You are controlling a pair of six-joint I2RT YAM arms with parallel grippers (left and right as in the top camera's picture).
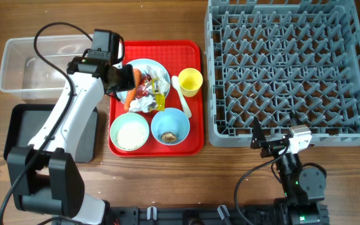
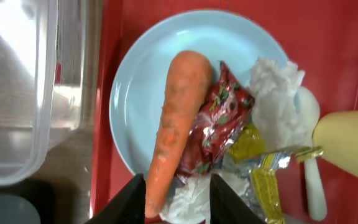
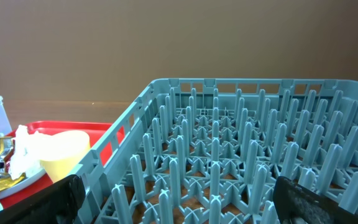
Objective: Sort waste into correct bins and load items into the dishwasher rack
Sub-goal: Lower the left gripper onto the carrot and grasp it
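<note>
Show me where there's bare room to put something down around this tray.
Bare: inside the clear tub, left of the red tray; all of the dishwasher rack, to its right; the table wood in front of the tray. Crowded: the red tray itself, packed edge to edge, and the littered plate.
</note>
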